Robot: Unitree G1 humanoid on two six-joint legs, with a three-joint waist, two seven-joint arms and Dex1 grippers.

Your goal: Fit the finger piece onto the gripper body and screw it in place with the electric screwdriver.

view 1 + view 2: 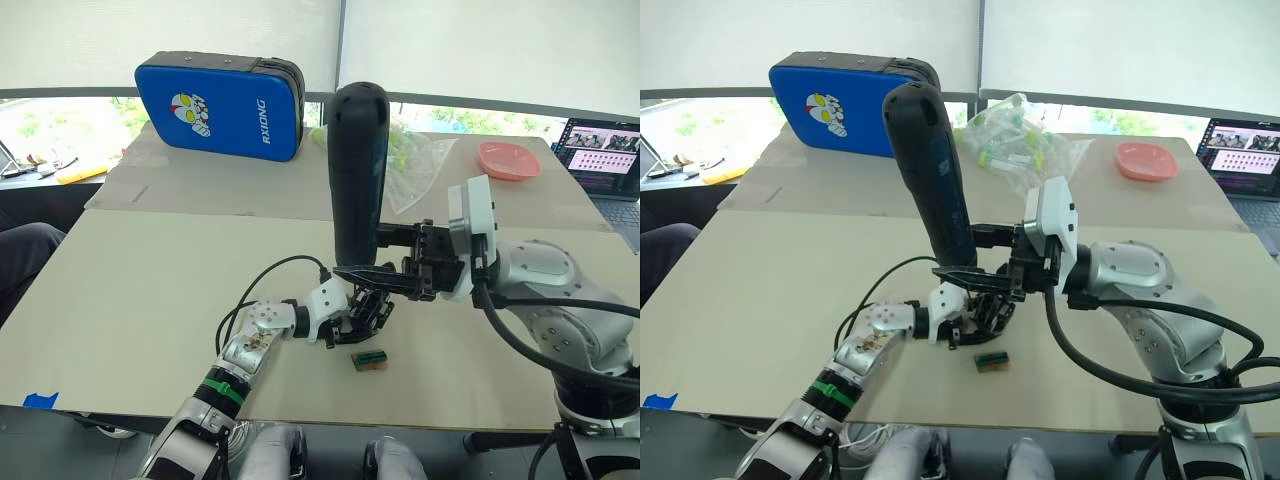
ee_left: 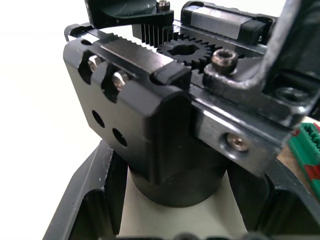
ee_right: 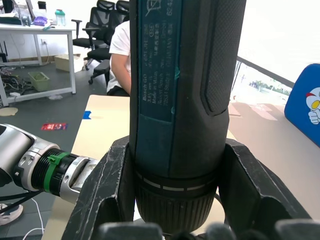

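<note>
2 tools clamp: right tool [image 1: 1025, 262] pinching long matte-black electric screwdriver [image 1: 933, 170] upright above black mechanical gripper body [image 2: 165, 125], pinched by left tool [image 1: 975, 320]; keep bit plumb.

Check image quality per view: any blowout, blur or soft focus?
Left eye view: window strip behind the blue case bright. Left wrist view: background blown white, gripper body sharp, near fingers soft. Right wrist view: electric screwdriver label readable, sky overexposed, fingers slightly soft.

Head stereo pair looks down; wrist cameras sit close.
</note>
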